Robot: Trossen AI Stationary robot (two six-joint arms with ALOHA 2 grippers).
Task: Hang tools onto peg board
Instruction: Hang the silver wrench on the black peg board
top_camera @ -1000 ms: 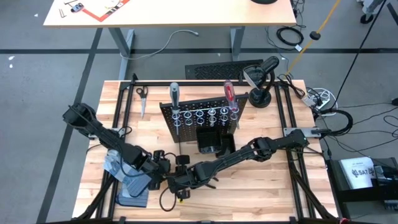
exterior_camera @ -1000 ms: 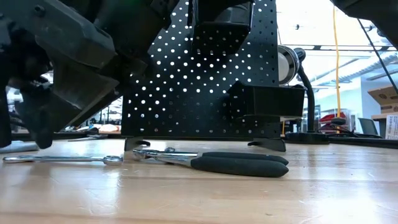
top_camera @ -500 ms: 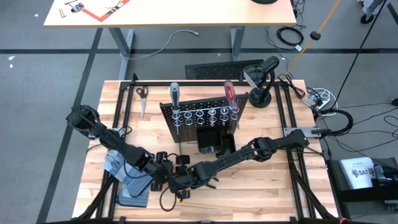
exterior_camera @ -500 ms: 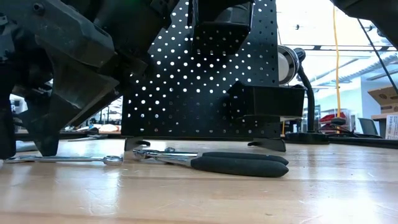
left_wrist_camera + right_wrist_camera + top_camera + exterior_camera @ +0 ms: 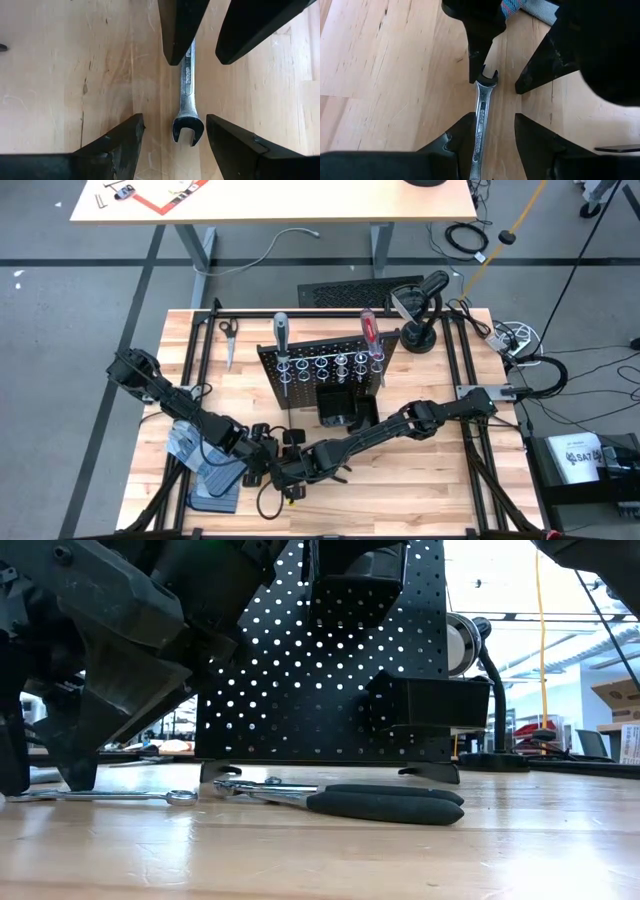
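Left gripper (image 5: 172, 137) lowered to table (image 5: 60, 75), fingers spread astride wrench (image 5: 187, 100) open end. Right gripper (image 5: 492, 137) opposite, fingers spread astride wrench shaft. Nothing gripped; wrench flat between both.

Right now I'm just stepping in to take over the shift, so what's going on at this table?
Both arms are bent low over one silver wrench lying flat on the wooden table, in front of the peg board. The left claw and the right claw face each other, each open and straddling an end of it; neither has gripped it. Two screwdrivers already stand in the board's rings. Black-handled pliers also lie on the table.
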